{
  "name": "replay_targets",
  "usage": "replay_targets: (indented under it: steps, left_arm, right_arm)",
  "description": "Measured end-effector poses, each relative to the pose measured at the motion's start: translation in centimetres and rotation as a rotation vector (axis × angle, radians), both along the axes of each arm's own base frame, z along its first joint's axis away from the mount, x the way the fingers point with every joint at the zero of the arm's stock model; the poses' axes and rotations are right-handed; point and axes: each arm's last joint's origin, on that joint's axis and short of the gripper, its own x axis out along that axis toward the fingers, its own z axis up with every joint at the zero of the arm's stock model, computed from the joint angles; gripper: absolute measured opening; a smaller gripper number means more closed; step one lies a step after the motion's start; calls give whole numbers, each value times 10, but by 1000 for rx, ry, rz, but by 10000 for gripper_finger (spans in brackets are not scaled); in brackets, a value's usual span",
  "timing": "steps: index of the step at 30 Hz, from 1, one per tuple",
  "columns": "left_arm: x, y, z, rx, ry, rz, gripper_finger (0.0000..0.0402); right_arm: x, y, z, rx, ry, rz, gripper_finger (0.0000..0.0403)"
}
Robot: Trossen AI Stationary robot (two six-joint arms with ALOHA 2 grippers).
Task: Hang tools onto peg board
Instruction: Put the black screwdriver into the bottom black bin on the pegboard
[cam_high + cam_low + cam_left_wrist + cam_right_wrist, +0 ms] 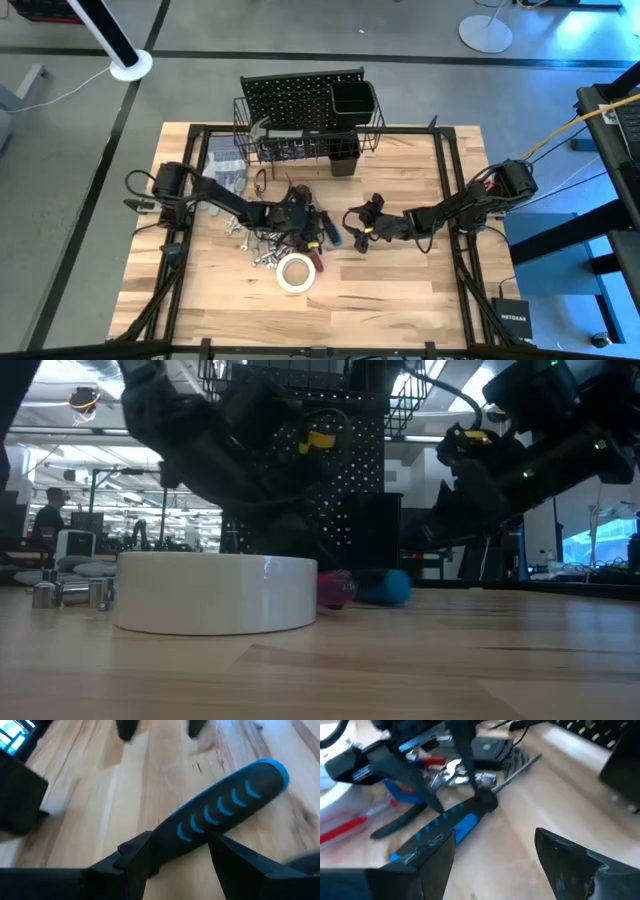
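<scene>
- Jaws of the left gripper (pixel 177 852) are open around the blue and black handle of a screwdriver (pixel 225 802), low over the wooden table (pixel 400 300) near its middle.
- Jaws of the right gripper (pixel 495 850) stand wide apart, close by and aimed at that same screwdriver (pixel 445 822), whose metal shaft runs toward the table's far edge.
- Wrenches (pixel 262 255) and red-handled tools (pixel 350 827) lie heaped beside the left gripper (pixel 318 228); the white tape roll (pixel 295 272) lies flat just on the near side of the heap.
- Peg board (pixel 290 100) stands upright at the far edge, its wire basket (pixel 310 145) and square cup (pixel 352 98) attached.
- Grey floor surrounds the table; the low view shows a lit workshop with a person (pixel 48 510) seated far off.
- Tape roll (pixel 215 592) blocks most of the heap in the low view, so single tools there cannot be told apart.
</scene>
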Motion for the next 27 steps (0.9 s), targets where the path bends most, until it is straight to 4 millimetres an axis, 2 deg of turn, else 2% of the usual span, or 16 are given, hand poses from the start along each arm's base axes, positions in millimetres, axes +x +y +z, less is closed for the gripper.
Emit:
replay_targets:
  steps: [5, 10, 13, 18, 23, 27]
  left_arm:
    - [22, -3, 4, -9, -34, 3, 191]
    - [35, -3, 4, 66, -2, -67, 191]
    - [38, 0, 5, 14, 23, -139, 191]
    - [43, 9, 8, -122, 72, -163, 191]
    - [49, 7, 16, -121, 41, -178, 191]
    - [50, 1, 13, -132, 45, -171, 191]
  right_arm:
    - [-4, 1, -7, 58, 80, 24, 275]
    - [-6, 7, -6, 114, 87, 75, 275]
    - [-8, 15, -5, 149, 81, 99, 275]
    - [-9, 23, -12, 228, 84, 68, 275]
    - [-9, 23, -28, 277, 98, -31, 275]
    - [-7, 24, -33, 267, 73, -61, 275]
